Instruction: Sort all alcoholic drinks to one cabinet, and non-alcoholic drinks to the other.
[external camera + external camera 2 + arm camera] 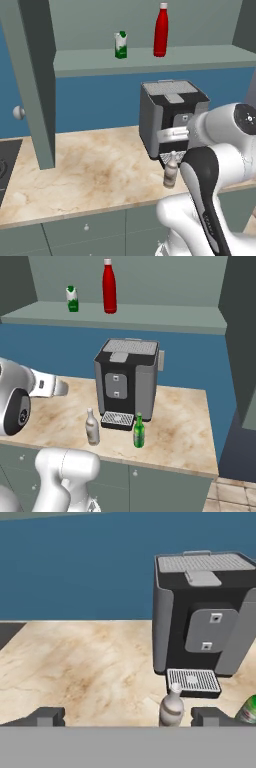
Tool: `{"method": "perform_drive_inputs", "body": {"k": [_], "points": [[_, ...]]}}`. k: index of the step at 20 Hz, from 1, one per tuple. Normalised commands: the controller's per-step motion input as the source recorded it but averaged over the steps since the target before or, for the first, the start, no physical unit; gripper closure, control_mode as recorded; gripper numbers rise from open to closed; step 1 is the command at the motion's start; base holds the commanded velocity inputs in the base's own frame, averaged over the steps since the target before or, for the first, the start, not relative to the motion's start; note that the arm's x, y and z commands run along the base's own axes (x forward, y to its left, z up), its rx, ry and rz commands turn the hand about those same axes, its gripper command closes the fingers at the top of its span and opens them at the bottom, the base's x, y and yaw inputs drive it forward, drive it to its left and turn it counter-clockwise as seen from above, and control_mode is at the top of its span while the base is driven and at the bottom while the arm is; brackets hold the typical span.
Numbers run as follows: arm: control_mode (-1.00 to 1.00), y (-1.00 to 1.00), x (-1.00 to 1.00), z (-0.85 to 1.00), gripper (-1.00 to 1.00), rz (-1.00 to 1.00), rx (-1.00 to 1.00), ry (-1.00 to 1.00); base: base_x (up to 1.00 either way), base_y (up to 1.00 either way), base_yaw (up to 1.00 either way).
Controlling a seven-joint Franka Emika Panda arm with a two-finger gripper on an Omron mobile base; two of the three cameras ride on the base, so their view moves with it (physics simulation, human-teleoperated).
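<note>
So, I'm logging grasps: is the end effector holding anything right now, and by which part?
Nothing is held. The end effector is open, its fingertips spread wide, with the pale bottle standing free on the counter ahead of them.

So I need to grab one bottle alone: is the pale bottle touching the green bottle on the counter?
Apart. The right base view shows bare counter between the pale bottle and the green bottle.

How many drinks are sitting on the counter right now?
2: a pale bottle in front of the coffee machine, left of its drip tray, and a green bottle at the tray's right corner. Nothing seems hidden.
</note>
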Motion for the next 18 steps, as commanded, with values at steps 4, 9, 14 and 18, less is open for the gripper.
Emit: {"method": "perform_drive_inputs", "body": {"k": [4, 9, 14, 18], "points": [[-1.0, -0.05, -0.01, -0.39, -1.0, 0.0, 0.0, 0.14, 0.0, 0.0, 0.0], [-1.0, -0.1, -0.08, -0.31, -1.0, 0.0, 0.0, 0.09, 0.0, 0.0, 0.0], [-1.0, -0.17, -0.25, -0.18, -1.0, -0.01, 0.0, 0.01, 0.0, 0.0, 0.0], [-1.0, -0.26, -0.35, -0.17, -1.0, -0.03, 0.0, 0.0, 0.0, 0.0, 0.0]]}}
